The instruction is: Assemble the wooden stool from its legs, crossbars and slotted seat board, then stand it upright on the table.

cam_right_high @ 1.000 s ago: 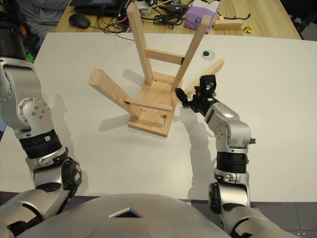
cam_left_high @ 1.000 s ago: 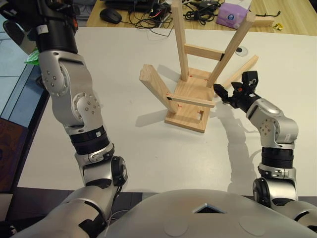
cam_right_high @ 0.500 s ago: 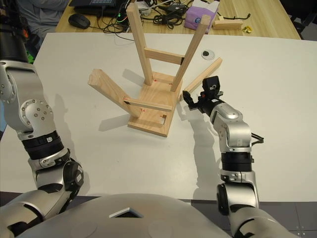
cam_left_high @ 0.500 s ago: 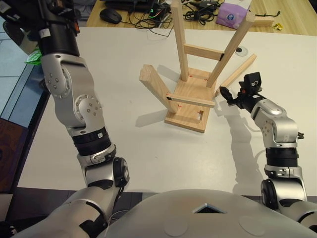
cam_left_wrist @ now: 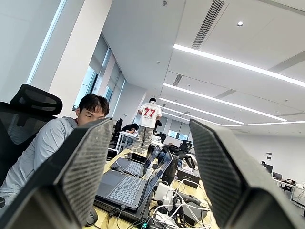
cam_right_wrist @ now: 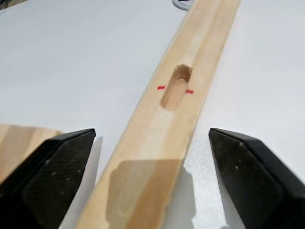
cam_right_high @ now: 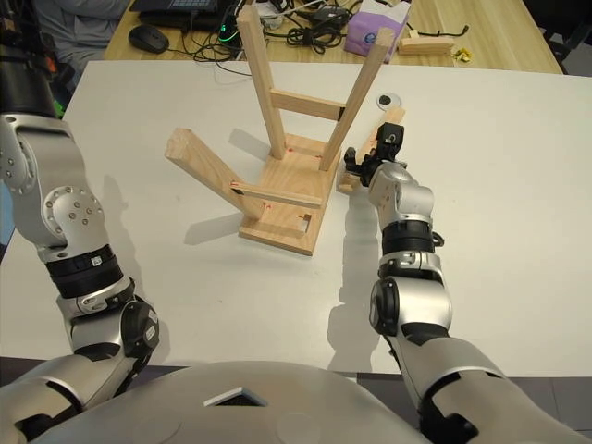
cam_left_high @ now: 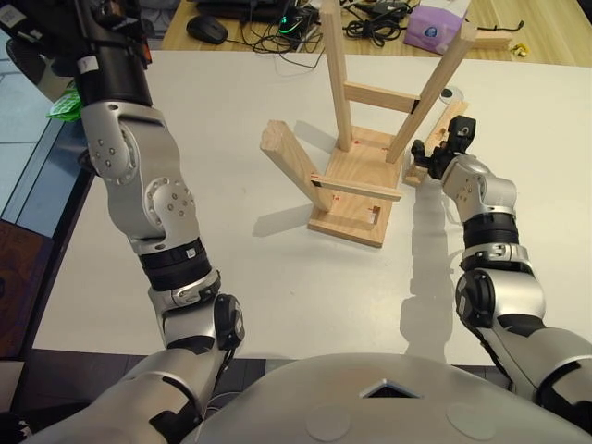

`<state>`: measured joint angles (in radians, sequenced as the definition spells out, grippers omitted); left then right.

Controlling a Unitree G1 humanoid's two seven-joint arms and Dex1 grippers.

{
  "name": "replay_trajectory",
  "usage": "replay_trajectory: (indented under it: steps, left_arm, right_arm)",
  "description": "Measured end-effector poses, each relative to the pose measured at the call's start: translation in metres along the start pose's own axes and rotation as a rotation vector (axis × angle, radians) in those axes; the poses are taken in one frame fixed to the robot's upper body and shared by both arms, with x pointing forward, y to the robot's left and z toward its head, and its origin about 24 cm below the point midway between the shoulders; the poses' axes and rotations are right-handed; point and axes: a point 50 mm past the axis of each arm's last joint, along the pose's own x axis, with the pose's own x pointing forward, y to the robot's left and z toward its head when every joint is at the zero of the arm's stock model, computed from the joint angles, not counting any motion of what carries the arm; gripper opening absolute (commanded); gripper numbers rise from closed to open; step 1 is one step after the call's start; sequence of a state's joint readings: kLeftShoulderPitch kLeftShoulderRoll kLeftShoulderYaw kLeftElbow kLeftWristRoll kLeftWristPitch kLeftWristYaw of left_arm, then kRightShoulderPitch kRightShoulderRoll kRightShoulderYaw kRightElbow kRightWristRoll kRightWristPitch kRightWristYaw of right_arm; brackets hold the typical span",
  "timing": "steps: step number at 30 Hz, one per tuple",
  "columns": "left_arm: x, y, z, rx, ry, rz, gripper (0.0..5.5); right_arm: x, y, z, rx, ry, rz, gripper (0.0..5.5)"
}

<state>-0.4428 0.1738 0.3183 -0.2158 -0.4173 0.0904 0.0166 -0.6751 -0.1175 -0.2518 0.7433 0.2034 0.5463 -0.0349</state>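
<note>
- Centre of the head view: half-built stool (cam_left_high: 356, 157), upside down, seat board (cam_left_high: 350, 205) flat on the white table (cam_left_high: 231, 268).
- Two legs (cam_left_high: 336, 74) standing up from the board toward the top edge, joined by a crossbar (cam_left_high: 379, 95).
- Third leg (cam_left_high: 291, 165) leaning out toward the left of the frame, a second crossbar (cam_left_high: 359, 189) jutting from it, far end free.
- Open slot (cam_left_high: 374, 215) in the board's lower right corner, nothing in it.
- Right of centre: loose leg (cam_right_wrist: 167, 124) lying flat on the table, just beside the board's right edge, with an oval hole (cam_right_wrist: 175, 87) between two red marks.
- Right gripper (cam_left_high: 437, 148) released, low over the loose leg's near end, fingers (cam_right_wrist: 57, 167) spread to either side of the wood, not closed on it.
- Left gripper (cam_left_wrist: 152, 143) released too, holding nothing, aimed up at an office ceiling.
- Top edge of the head view: mouse (cam_left_high: 205, 29), tangle of cables (cam_left_high: 277, 28) and a purple box (cam_left_high: 439, 26) on a wooden desk.
</note>
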Motion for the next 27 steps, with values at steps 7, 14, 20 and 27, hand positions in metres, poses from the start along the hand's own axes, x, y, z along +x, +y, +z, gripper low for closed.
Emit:
replay_trajectory:
  steps: [7, 14, 20, 27]
  left_arm:
    - [-0.004, 0.004, 0.001, 0.012, -0.018, 0.025, 3.01]
    - [-0.007, 0.010, 0.003, 0.021, -0.033, 0.048, 3.01]
    - [-0.010, 0.012, 0.005, 0.027, -0.042, 0.056, 3.01]
    - [-0.005, 0.020, 0.029, 0.066, -0.115, 0.063, 3.01]
  right_arm:
    - [0.003, -0.004, -0.002, -0.020, 0.021, -0.015, 3.45]
    - [-0.006, -0.030, -0.010, -0.099, 0.039, 0.000, 2.20]
    - [-0.044, -0.075, -0.022, -0.199, 0.047, 0.002, 2.14]
    - [-0.086, -0.085, -0.035, -0.325, -0.120, -0.054, 2.14]
